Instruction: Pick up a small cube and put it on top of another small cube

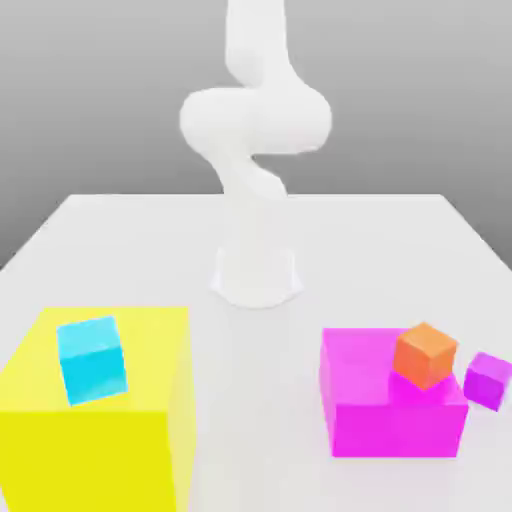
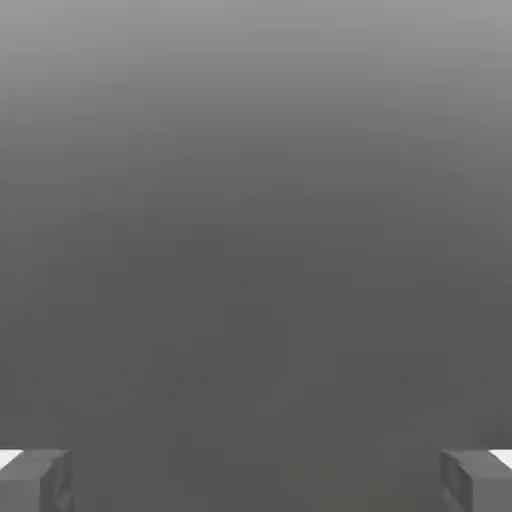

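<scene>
Cyan is the small cube (image 1: 92,360), and it rests on top of the yellow block (image 1: 95,450), turned a little against its edges. I think the 1 danger is here: if the jaws (image 2: 257,482) come down not aligned, they may push the cube over the near edge. The orange cube (image 1: 425,355) sits at the magenta block's (image 1: 390,425) edge, so a stack on it could tip. The hand view shows the jaws wide open, nothing between them; the exterior view gives the cubes' places.
</scene>
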You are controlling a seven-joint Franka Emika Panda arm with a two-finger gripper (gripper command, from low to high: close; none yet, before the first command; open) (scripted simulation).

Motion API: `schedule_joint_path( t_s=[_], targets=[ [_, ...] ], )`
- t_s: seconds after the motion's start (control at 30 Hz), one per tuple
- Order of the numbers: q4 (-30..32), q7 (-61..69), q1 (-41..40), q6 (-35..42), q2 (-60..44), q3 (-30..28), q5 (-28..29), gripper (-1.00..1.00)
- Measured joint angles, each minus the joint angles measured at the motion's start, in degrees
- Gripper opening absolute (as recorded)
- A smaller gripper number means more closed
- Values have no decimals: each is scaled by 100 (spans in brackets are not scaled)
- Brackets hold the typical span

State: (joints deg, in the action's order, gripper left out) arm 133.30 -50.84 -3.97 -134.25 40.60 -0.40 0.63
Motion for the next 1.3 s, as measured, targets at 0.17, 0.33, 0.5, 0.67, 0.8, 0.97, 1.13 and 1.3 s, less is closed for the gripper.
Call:
schedule_joint_path(
  t_s=[0.17,0.33,0.5,0.67,0.8,0.97,1.13,1.3],
  targets=[
    [311,-1035,-757,-506,-1072,-157,143,0],
    [613,-2008,-1429,-996,-2108,-400,239,0],
    [914,-2892,-1995,-1485,-3144,-754,213,0],
    [1218,-3569,-2686,-1982,-4194,-1115,-100,0],
    [1419,-3840,-3006,-2388,-5047,-1204,-639,0],
    [1270,-3536,-3421,-3163,-6089,-760,-1197,0],
    [1244,-3502,-3483,-3278,-6223,-687,-1243,-100],
    [1310,-3621,-3387,-3032,-5911,-820,-1092,-100]
  ],
)
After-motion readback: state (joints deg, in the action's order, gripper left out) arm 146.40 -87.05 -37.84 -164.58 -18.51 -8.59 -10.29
